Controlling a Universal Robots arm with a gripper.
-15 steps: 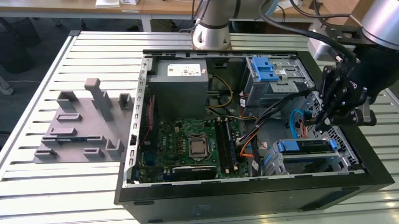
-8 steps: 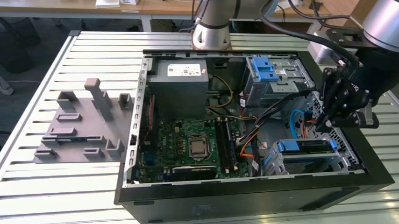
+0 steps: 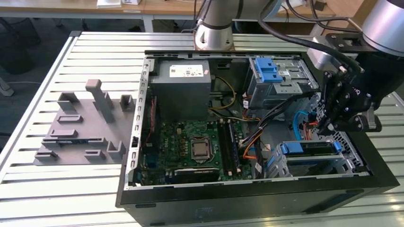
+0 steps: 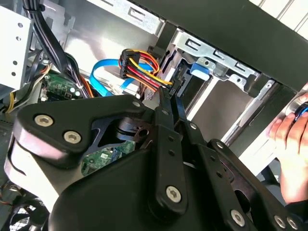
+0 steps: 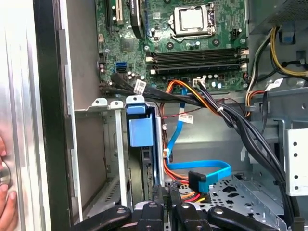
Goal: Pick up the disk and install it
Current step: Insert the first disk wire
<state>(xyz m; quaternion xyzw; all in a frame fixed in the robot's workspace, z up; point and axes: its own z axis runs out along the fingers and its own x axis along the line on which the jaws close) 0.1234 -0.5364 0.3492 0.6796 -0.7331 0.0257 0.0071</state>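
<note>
The disk (image 3: 307, 148) stands on edge in the grey metal drive cage (image 3: 344, 165) at the near corner of the open computer case, on the exterior view's right. Its blue plastic carrier edge (image 5: 141, 130) faces up between the cage walls in the first wrist view. My gripper (image 3: 326, 128) hangs just above the disk and a little past it, and nothing sits between its fingers (image 5: 159, 199). The jaws are shut, with the thin fingertips (image 4: 168, 98) pointing toward the cage in the second wrist view.
Red, yellow and orange power wires (image 4: 142, 70) and a blue flat cable (image 5: 204, 168) lie close to the fingers. A second drive cage with a blue latch (image 3: 268, 71) and the grey power supply box (image 3: 183, 90) sit further back. A person's hand (image 4: 288, 144) rests outside the case wall.
</note>
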